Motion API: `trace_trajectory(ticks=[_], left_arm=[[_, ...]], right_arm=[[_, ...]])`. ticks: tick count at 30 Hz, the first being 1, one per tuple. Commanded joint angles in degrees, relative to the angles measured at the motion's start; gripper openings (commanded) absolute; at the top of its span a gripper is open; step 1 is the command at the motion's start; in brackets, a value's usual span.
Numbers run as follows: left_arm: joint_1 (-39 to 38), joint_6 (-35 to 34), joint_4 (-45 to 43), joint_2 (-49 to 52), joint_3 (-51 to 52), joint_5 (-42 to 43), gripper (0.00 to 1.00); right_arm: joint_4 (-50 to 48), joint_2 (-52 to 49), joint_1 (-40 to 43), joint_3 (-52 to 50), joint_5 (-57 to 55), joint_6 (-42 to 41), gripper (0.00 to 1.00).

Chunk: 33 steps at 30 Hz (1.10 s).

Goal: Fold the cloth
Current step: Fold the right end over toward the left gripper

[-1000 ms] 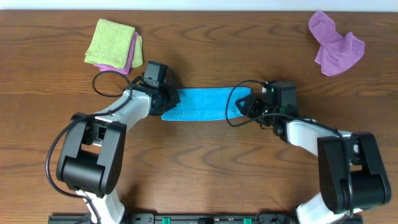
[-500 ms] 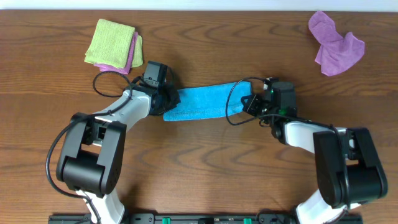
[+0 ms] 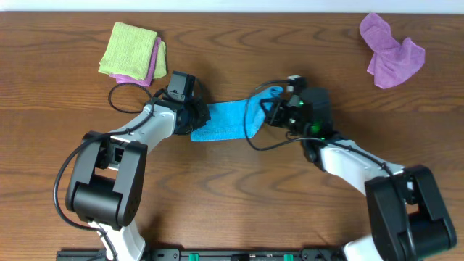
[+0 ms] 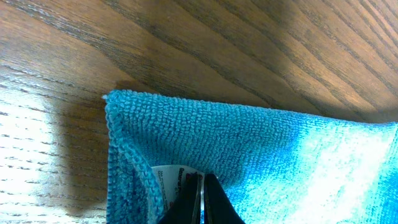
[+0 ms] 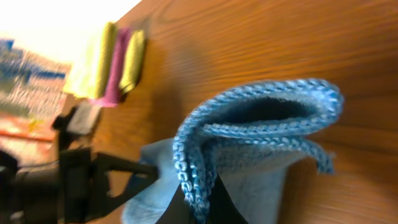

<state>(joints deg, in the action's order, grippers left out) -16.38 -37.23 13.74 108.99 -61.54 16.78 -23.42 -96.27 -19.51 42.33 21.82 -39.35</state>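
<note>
A blue cloth [image 3: 228,118] lies in a strip on the wooden table between my two grippers. My left gripper [image 3: 194,116] is shut on its left end, where a white label shows beside the fingertips [image 4: 200,198]. My right gripper [image 3: 270,110] is shut on the cloth's right end and holds it lifted and folded over toward the left. In the right wrist view the doubled edge of the cloth [image 5: 249,130] stands up from between the fingers. In the left wrist view the cloth [image 4: 261,162] lies flat on the wood.
A folded stack of a yellow-green cloth [image 3: 129,47] over a pink one [image 3: 156,64] lies at the back left. A crumpled purple cloth [image 3: 391,52] lies at the back right. Black cables loop beside both wrists.
My right gripper has moved left and up, carrying the cloth's right end over the strip, so the flat part looks shorter. My left gripper has stayed in place.
</note>
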Motion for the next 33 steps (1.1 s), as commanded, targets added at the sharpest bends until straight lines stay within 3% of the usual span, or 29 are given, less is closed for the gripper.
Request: trace_trajectory(ticks=[1, 33], left_arm=[[-0.15, 1.05, 1.01, 1.62, 0.24, 0.87, 0.06], [-0.13, 1.53, 1.05, 1.57, -2.08, 0.83, 0.06]], right_arm=[[-0.04, 0.74, -2.93, 2.40, -1.97, 0.90, 0.01], [0.04, -7.91, -13.33, 9.07, 1.22, 4.70, 0.01]])
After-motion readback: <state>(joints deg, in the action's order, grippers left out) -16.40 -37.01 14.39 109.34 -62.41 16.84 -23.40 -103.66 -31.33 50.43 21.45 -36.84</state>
